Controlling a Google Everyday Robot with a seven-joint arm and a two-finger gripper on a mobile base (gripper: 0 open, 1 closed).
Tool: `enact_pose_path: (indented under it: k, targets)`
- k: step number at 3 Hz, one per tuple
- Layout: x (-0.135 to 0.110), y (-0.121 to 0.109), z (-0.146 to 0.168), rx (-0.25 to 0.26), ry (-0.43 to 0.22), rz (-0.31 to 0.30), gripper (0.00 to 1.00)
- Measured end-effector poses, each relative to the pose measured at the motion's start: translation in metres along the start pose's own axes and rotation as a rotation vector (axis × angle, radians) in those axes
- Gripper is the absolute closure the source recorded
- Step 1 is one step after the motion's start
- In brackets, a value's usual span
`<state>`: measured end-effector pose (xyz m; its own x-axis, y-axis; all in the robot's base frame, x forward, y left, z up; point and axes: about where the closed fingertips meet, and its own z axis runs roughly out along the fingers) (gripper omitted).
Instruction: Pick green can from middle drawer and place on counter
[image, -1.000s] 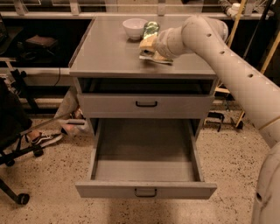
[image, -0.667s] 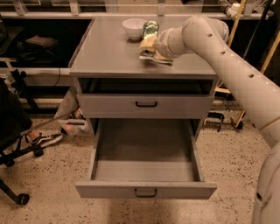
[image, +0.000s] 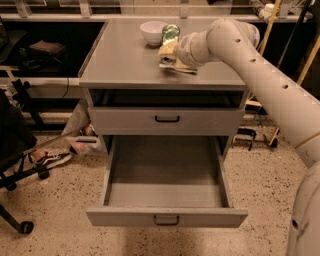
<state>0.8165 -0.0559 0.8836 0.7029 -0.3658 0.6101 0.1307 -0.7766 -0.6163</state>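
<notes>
Green can sits at the back of the counter surface, just beside a white bowl — gripper right against it above a snack bag, probably for the put-down — jaws' state cannot be told, middle drawer open, nothing inside.

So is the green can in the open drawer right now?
No, the middle drawer shows only bare floor; the green can is up on the counter beside the white bowl, at the gripper.
</notes>
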Motion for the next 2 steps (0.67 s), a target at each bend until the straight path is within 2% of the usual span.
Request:
enact_pose_path:
  k: [1,2]
  targets:
    - [0.0000,0.0000,0.0000,0.000,0.000,0.000,0.13]
    - [-0.0001,0.0000,0.0001,0.000,0.000,0.000,0.00]
